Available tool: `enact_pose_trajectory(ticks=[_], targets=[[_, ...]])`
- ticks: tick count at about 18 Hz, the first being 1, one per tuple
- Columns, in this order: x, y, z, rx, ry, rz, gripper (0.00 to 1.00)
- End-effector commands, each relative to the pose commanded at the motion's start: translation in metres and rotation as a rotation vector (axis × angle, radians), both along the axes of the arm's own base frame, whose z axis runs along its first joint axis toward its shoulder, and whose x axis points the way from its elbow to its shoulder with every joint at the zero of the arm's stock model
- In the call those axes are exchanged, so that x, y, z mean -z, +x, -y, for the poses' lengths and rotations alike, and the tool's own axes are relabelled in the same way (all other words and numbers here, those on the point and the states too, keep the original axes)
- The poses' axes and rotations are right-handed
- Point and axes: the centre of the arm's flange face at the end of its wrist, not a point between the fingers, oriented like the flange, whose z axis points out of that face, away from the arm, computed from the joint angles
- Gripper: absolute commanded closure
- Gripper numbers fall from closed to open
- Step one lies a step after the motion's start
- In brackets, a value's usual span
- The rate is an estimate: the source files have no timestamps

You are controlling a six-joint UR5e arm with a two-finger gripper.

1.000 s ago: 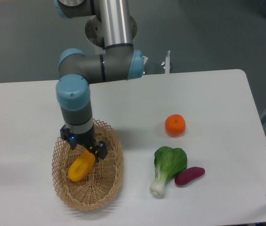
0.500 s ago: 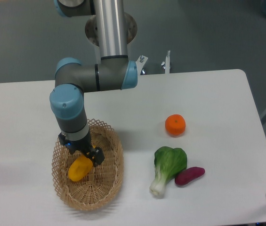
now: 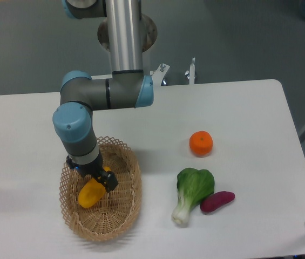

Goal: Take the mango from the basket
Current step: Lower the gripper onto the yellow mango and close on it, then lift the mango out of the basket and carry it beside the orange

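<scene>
1. Jaws (image 3: 99, 178) had dropped lower over the last second and sat down on the upper end of the mango (image 3: 90, 194); they looked pressed against it, but whether they truly pinched it I could not tell, as the wrist hid the fingertips.
2. Desk (image 3: 249, 108) was white and wide, with grey floor behind it and the arm's base at its far edge.
3. Basket (image 3: 125, 210), woven and oval, lay at the near left with the mango resting inside, so the lift was not yet made.
4. Leafy green vegetable (image 3: 192, 194) lay well to the right.
5. Orange citrus (image 3: 201, 143) and purple tuber (image 3: 217, 201) lay near it.
</scene>
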Motion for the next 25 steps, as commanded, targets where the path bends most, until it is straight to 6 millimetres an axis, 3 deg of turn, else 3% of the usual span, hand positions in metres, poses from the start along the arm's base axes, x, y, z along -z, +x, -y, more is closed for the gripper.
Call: enact_pose_trajectory(ticks=[2,5,7,13,17,19,25], targets=[[-0.002,0.000,-0.001,0.005,0.003,-0.001,0.36],[-0.003,-0.001,-0.002,0.008,0.005,-0.002,0.50],[-0.003,-0.001,-0.002,0.008,0.005,-0.002,0.55],[-0.004,-0.001,-0.003,0.009,0.008,-0.004,0.63],[-0.018,-0.003,-0.005,0.017,0.032,-0.013,0.63],[-0.038,-0.009,-0.007,0.033,0.060,-0.028,0.62],[-0.108,-0.059,0.004,-0.022,0.163,-0.075,0.61]])
